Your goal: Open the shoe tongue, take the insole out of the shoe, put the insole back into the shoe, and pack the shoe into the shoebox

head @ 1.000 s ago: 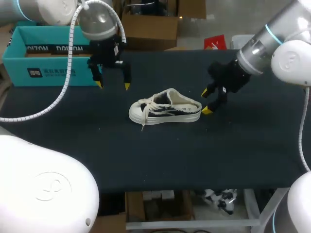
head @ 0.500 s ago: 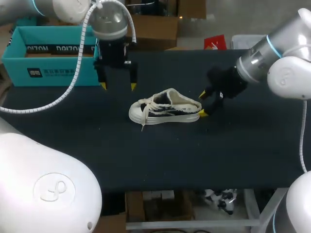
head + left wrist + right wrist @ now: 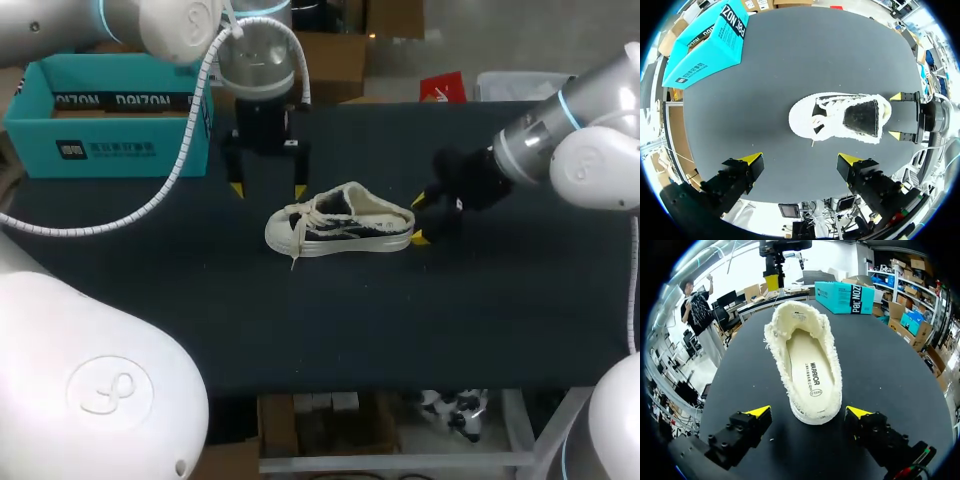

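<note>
Shoe (image 3: pixel 338 228) stands on its sole mid-surface (image 3: pixel 400 320). Its toe points toward the shoebox (image 3: pixel 110 115) and its heel toward the right arm (image 3: pixel 540 140). Laces (image 3: pixel 303 218) are loose, with one end trailing onto the surface beside the toe.

Insole (image 3: pixel 810 372) is inside the shoe, lying flat, seen through the opening in the right wrist view.

Right jaws: wide open, holding nothing. They sit low at the heel with one yellow tip to each side of it, and the heel is just ahead of the gap. No contact with the heel is visible.

Left arm (image 3: pixel 258 70) points straight down. Left jaws: wide open, holding nothing, hanging above the surface just beyond the lace end of the shoe, on the side away from the robot. In the left wrist view the whole shoe (image 3: pixel 840 119) lies ahead of the tips, clear of them.

Shoebox is teal with its top open, well apart from the shoe, past the toe at the surface's far corner.
</note>
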You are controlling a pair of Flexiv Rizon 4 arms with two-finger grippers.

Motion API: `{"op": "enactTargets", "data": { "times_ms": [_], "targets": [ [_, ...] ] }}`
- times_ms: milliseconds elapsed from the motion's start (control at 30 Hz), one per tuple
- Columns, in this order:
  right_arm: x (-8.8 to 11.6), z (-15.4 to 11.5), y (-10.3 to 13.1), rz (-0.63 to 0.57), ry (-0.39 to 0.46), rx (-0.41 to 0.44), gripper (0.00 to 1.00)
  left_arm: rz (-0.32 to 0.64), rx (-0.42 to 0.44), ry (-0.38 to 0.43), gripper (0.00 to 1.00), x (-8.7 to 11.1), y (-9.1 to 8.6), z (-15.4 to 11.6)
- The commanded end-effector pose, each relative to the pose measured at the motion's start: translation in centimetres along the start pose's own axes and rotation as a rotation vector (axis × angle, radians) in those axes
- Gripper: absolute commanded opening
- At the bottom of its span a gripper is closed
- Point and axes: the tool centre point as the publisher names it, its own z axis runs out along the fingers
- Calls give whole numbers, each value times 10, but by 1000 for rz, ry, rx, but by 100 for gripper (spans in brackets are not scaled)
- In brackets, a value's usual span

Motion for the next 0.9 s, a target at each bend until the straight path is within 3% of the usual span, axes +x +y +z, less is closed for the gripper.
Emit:
{"op": "enactTargets", "data": {
  "times_ms": [33,167,900],
  "targets": [
    [-15,12,3,-4,38,-8,100,-2,-5,-11,100,6,-2,5],
    [-22,20,1,-13,61,-18,100,-1,-11,-12,100,7,-2,7],
    [-9,44,1,-44,110,-57,100,5,-35,-16,100,11,-9,18]
  ]
}}
